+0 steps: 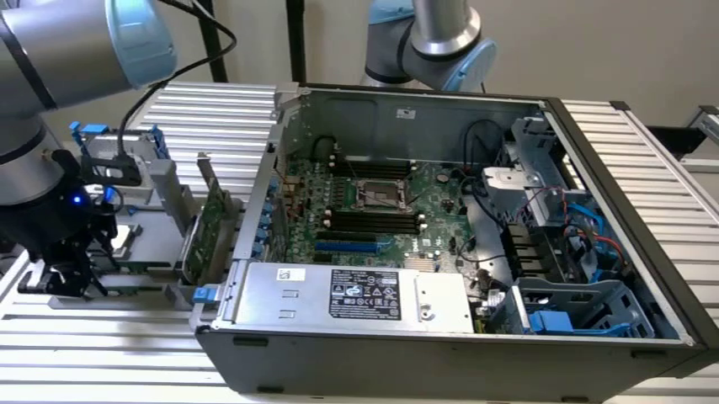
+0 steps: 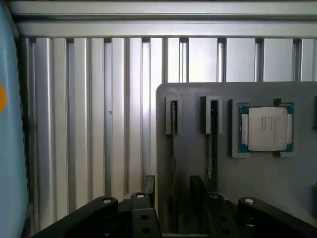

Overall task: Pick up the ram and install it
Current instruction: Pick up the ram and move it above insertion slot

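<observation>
At the lower left of the exterior frame, the gripper (image 1: 66,278) is held over the grey tray (image 2: 267,178), outside the computer case (image 1: 450,353). It is seen open: its fingers (image 2: 199,191) are spread to either side of the ram (image 2: 174,139), which is stood edge-up in a tray slot, and no contact is visible. The black memory slots (image 1: 365,220) at the frame's centre appear unfilled. Nothing is judged done yet; grasping and installing are both left.
</observation>
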`<move>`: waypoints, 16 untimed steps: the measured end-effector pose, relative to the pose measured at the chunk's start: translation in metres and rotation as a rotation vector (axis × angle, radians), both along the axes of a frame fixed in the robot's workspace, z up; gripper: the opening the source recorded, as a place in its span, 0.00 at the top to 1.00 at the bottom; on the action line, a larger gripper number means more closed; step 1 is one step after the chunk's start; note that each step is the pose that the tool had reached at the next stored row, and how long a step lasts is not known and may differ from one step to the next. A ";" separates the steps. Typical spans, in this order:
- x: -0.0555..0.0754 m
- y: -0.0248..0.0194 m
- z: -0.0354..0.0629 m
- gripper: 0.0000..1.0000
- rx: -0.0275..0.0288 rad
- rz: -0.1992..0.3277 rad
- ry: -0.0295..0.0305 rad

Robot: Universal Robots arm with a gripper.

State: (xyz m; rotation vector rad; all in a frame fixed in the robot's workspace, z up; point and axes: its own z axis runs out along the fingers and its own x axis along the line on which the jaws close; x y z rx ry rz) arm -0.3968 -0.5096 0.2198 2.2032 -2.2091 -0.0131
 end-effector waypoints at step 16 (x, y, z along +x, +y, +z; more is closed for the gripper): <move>0.002 0.0029 -0.0213 0.00 0.0001 0.035 -0.0007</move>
